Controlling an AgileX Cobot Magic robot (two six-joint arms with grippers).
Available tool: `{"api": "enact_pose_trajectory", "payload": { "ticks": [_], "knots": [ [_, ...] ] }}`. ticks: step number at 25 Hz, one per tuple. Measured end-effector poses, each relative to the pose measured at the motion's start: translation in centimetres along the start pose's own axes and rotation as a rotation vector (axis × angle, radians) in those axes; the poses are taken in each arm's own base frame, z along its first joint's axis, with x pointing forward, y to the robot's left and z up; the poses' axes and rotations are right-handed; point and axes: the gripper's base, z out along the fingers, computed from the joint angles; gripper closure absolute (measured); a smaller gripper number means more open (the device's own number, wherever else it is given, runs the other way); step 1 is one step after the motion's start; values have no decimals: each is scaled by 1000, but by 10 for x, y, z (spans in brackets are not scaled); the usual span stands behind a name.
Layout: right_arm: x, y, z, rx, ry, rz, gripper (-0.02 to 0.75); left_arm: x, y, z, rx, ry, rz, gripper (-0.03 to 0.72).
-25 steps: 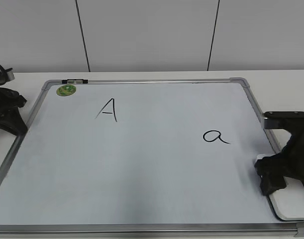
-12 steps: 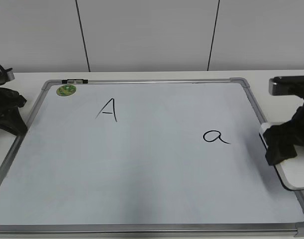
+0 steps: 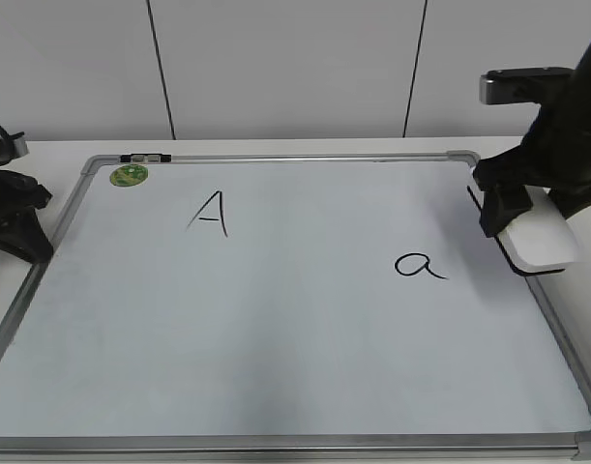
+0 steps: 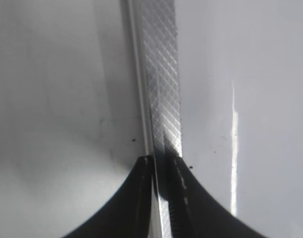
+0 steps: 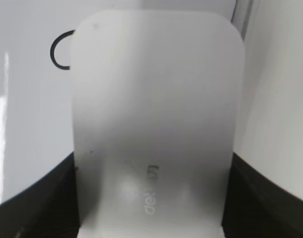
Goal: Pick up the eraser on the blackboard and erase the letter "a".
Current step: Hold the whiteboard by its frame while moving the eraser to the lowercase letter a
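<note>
The blackboard (image 3: 276, 338) lies flat on the table, a white board with a silver frame. The small black letter "a" (image 3: 419, 265) is written at its right middle. My right gripper (image 3: 508, 215) is shut on the white eraser (image 3: 539, 238) and holds it above the board's right frame, just right of the "a" and apart from it. In the right wrist view the eraser (image 5: 156, 124) fills the space between the jaws (image 5: 151, 203), and an arc of the "a" (image 5: 59, 52) shows at its upper left. My left gripper (image 4: 162, 171) is shut on the board's left frame rail (image 4: 161, 74).
A taller capital "A" (image 3: 210, 213) is written at the board's upper left, near a round green sticker (image 3: 129, 175). The left arm (image 3: 14, 227) sits at the board's left edge. A white panelled wall stands behind the table.
My right gripper has lifted the eraser from the board's near right corner and carried it away from the camera along the right edge, to level with the "a". The left arm has not moved.
</note>
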Motion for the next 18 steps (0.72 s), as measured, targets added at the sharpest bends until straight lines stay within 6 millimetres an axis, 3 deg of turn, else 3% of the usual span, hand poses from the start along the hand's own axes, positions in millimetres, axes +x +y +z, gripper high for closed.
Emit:
{"api": "enact_pose_trajectory", "payload": {
  "ticks": [8,14,18],
  "knots": [
    [-40,17,51,-15,75,-88,206,0,0,0,0,0,0,627],
    [-52,26,88,-25,129,-125,202,0,0,0,0,0,0,627],
    [-55,26,101,-26,150,-130,202,0,0,0,1,1,0,627]
  ]
}}
